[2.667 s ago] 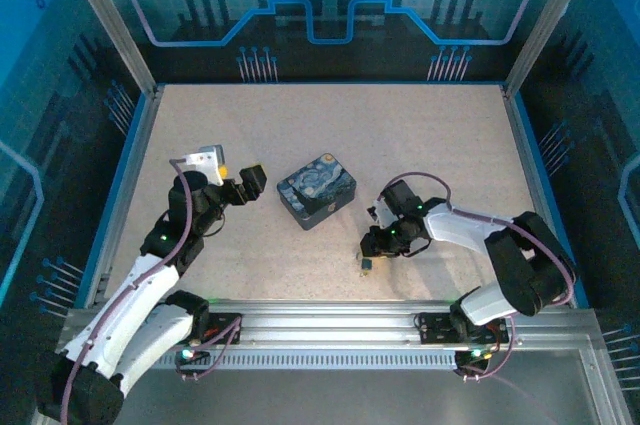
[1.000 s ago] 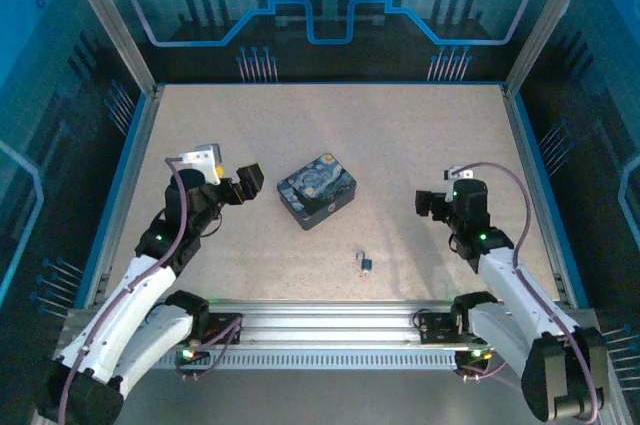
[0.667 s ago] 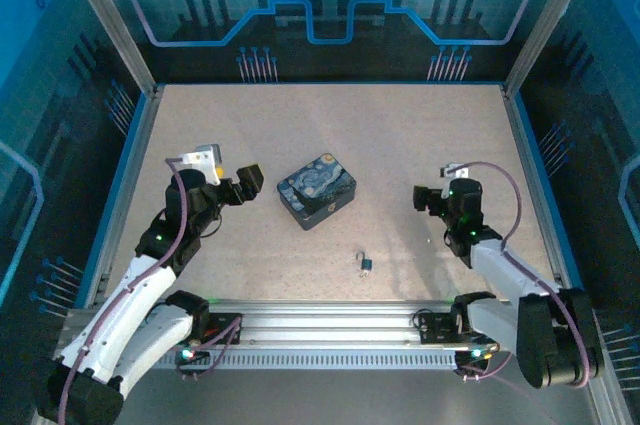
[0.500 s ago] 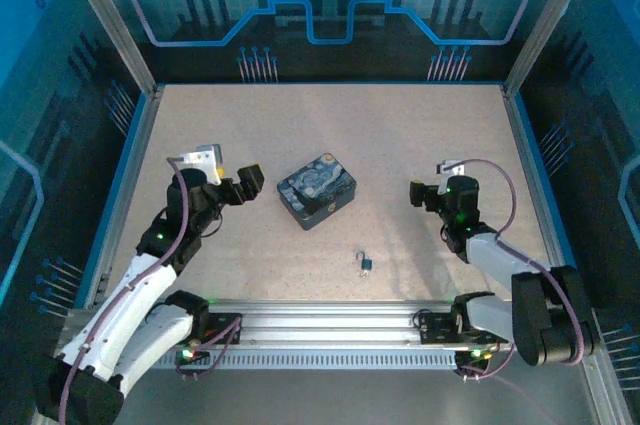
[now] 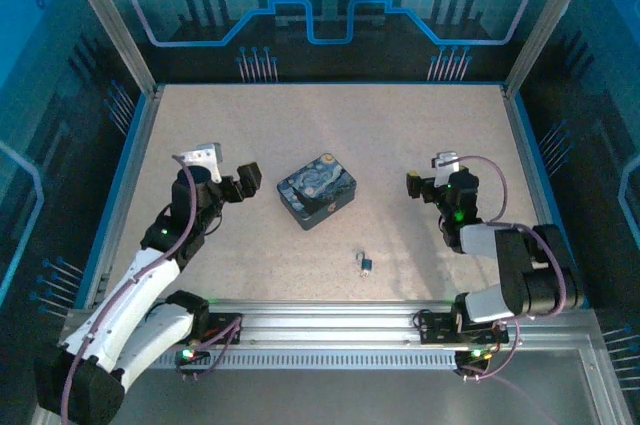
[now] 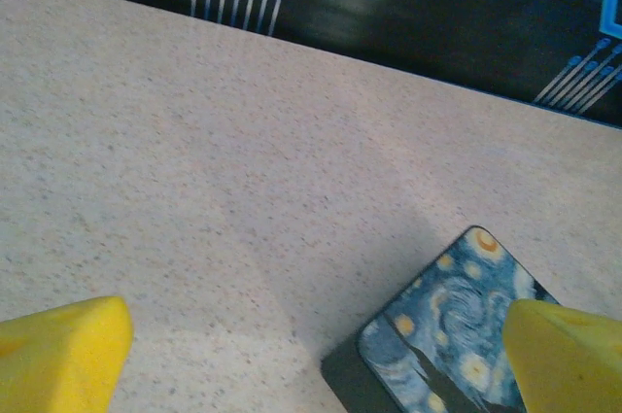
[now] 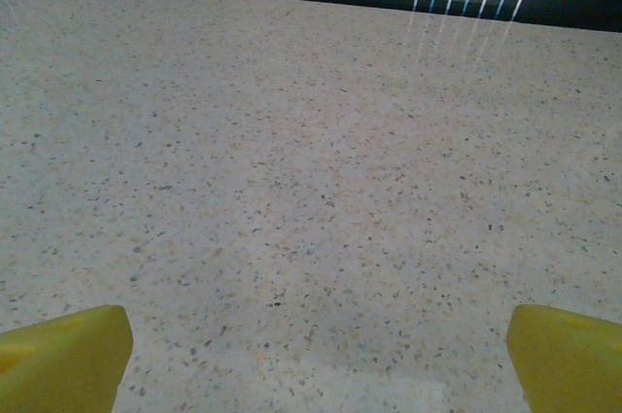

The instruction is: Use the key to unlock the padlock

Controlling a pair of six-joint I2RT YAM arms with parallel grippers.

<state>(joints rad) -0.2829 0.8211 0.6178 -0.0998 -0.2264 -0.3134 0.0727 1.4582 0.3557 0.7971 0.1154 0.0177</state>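
Observation:
The tiny bluish-grey padlock (image 5: pixel 366 264) lies on the speckled table near the front edge, with nothing touching it. The key is too small to tell apart from it in the top view. My right gripper (image 5: pixel 414 188) hovers well up and to the right of the padlock. In the right wrist view this gripper (image 7: pixel 313 366) is open, its yellow fingertips (image 7: pixel 60 360) far apart over bare table. My left gripper (image 5: pixel 250 181) is open just left of the dark blue swirl-patterned box (image 5: pixel 317 190). In the left wrist view the gripper (image 6: pixel 311 369) holds nothing and the box (image 6: pixel 457 335) lies by its right finger.
Blue-rimmed walls (image 5: pixel 130 175) enclose the table on three sides. A metal rail (image 5: pixel 330 320) carrying both arm bases runs along the front. Open tabletop (image 5: pixel 330 125) stretches behind the box and between the arms.
The right arm has folded back toward its base and its gripper has moved well up and to the right, away from the padlock. The left arm has barely shifted. The padlock has stayed put.

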